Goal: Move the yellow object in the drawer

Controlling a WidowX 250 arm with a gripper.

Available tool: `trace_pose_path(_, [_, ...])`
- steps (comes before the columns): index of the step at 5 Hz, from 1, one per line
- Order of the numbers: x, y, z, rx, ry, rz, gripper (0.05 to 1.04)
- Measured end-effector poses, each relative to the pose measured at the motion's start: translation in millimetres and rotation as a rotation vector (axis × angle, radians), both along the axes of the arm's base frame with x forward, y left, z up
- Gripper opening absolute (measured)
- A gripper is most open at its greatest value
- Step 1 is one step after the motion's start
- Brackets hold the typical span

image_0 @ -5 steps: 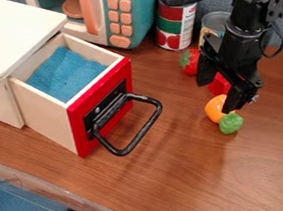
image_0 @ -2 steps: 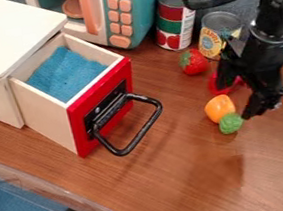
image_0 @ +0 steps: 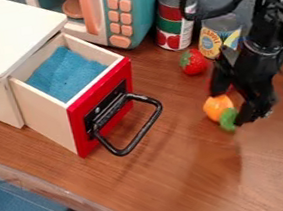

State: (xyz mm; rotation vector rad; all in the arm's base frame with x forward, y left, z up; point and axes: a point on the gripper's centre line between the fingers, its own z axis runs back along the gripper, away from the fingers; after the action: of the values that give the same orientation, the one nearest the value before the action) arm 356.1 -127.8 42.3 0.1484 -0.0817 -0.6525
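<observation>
Camera view: hand [image_0: 228, 107] spread at yellow object [image_0: 218, 107]; tabletop [image_0: 182, 172] between object and drawer handle [image_0: 135, 141].

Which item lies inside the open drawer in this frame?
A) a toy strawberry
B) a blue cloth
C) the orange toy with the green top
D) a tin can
B: a blue cloth fills the floor of the pulled-out drawer, behind its red front.

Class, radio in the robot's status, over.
Pincer open, at yellow-orange toy. Drawer open, blue cloth inside. Drawer's black handle juts out toward toy.
</observation>
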Motion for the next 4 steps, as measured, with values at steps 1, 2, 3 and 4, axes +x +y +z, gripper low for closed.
trace_pose_path(1, [0.7, 3.4, -5.3, 0.018, 0.007, 0.017, 1.001])
trace_pose_path(2, [1.0, 4.2, -6.1, 0.02, 0.008, 0.024, 0.964])
trace_pose_path(3, [1.1, 5.0, -6.3, 0.003, -0.002, 0.056, 0.835])
trace_pose_path(4, [-1.2, 6.7, -2.2, 0.005, -0.007, 0.053, 0.784])
